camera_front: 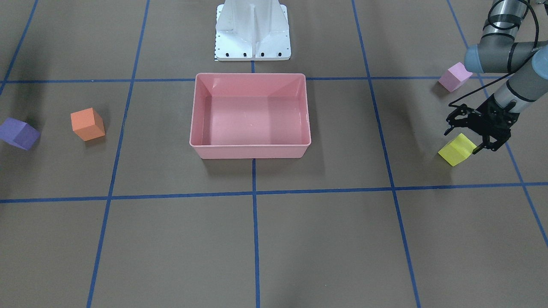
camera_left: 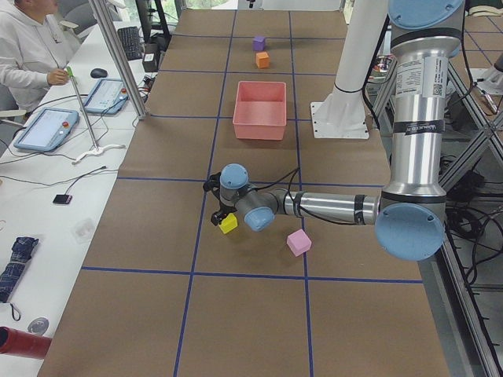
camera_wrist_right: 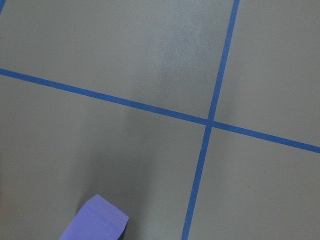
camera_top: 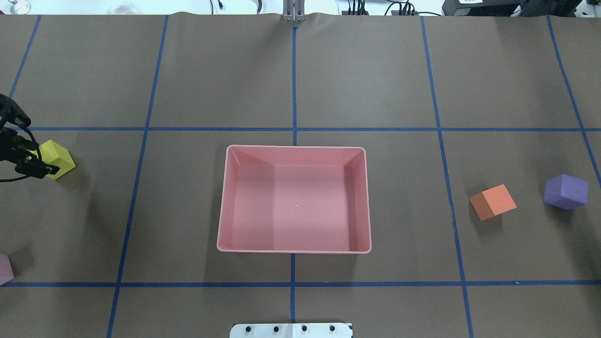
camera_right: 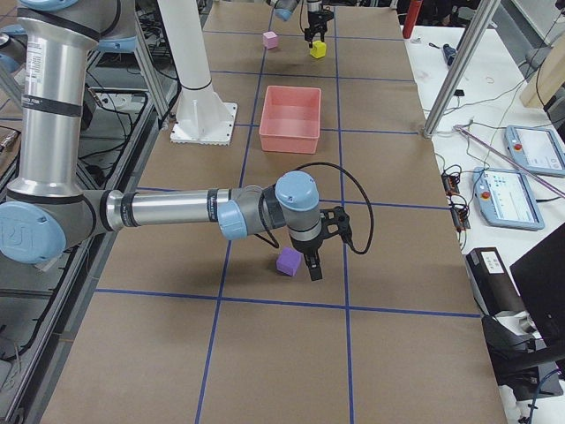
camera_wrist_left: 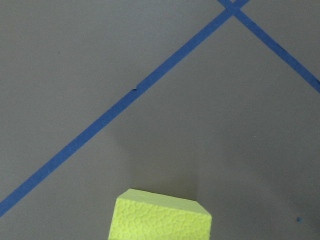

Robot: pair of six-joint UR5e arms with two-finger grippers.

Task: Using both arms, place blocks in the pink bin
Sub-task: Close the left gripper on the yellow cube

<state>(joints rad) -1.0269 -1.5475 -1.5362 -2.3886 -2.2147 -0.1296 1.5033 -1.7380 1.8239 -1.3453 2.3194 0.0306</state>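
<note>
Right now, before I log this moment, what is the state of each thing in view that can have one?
pink bin: upright, empty.
left gripper: jaws open, low at the yellow block.
yellow block: on the table.
right gripper: beside purple block, which is on the table; jaws open.
orange block: on table, free.
light pink block: on table, free.
</note>
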